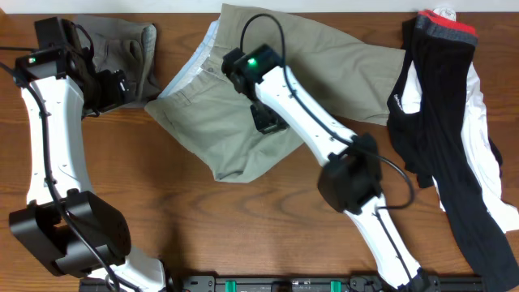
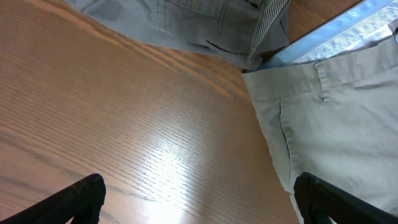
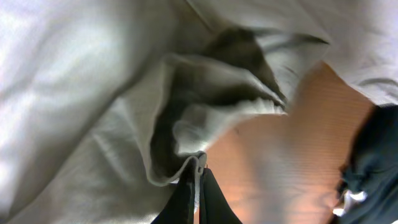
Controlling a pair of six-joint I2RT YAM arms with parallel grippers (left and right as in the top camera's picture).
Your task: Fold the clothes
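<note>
Khaki trousers (image 1: 243,105) lie spread across the middle back of the table. My right gripper (image 1: 268,120) is over them and shut on an edge of the khaki cloth (image 3: 198,163), which is lifted in a fold. My left gripper (image 1: 113,89) is open and empty, well above bare wood beside the trousers' waistband (image 2: 323,87). A folded grey-green garment (image 1: 130,45) lies at the back left, and its edge shows in the left wrist view (image 2: 186,25).
A pile of black and white clothes with a red band (image 1: 454,122) lies along the right side. A black rail (image 1: 284,284) runs along the front edge. Bare wood shows at the front (image 1: 227,227).
</note>
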